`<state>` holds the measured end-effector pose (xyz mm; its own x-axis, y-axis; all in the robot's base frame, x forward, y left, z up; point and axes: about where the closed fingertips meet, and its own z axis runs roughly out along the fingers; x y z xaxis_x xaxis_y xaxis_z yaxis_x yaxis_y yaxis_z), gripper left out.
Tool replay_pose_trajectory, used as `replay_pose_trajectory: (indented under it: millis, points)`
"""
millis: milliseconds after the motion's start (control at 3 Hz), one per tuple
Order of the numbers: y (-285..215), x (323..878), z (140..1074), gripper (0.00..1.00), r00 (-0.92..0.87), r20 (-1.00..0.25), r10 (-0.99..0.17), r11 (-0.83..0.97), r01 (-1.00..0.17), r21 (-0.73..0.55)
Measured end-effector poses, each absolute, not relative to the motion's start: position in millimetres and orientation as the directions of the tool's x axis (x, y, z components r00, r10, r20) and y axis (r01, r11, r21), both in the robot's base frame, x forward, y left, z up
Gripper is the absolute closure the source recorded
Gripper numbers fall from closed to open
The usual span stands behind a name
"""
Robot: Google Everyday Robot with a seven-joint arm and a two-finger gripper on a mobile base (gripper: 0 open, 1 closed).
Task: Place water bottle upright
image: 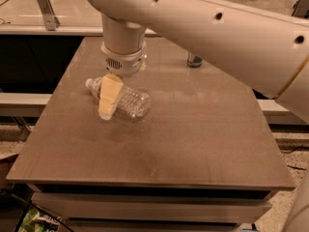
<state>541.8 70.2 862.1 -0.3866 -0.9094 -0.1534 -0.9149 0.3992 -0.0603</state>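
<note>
The water bottle (131,102) lies on its side on the brown table (193,139), left of the middle. It is clear ribbed plastic. Its cap end (90,83) points to the back left and its base to the right. My gripper (108,103) hangs from the white wrist (123,57) and comes down over the bottle's label part, hiding the label. The cream part of the gripper hangs just above the table surface in front of the bottle.
The large white arm (217,28) crosses the top right and hides most of a can (194,61) at the back of the table. A metal bracket (46,6) stands on the pale counter behind. The table's front edge (145,181) is near.
</note>
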Motion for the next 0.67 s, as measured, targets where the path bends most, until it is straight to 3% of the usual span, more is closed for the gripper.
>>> replay_pose_trajectory:
  millis: [667]
  points:
    - [93.1,548.2,843.3,0.0,-0.4,-0.145,-0.905,0.411,-0.909,-0.06]
